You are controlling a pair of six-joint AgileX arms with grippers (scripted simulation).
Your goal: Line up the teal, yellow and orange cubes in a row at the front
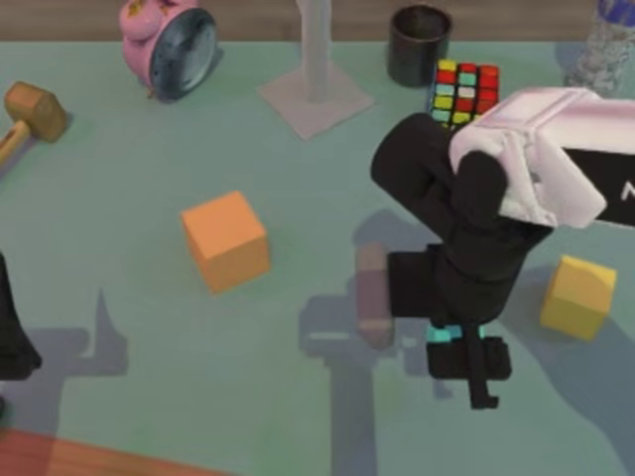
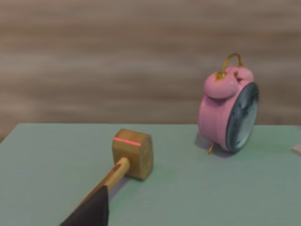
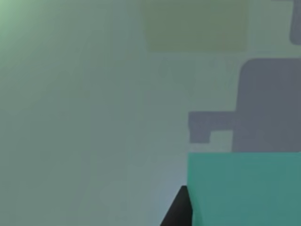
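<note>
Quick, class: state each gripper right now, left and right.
Left gripper: parked at the table's left edge; cannot be told.
Right gripper: closed on the teal cube.

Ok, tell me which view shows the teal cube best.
The right wrist view: the teal cube fills a corner beside a dark finger. The top view shows only a teal sliver under the right gripper. The left wrist view shows none.
</note>
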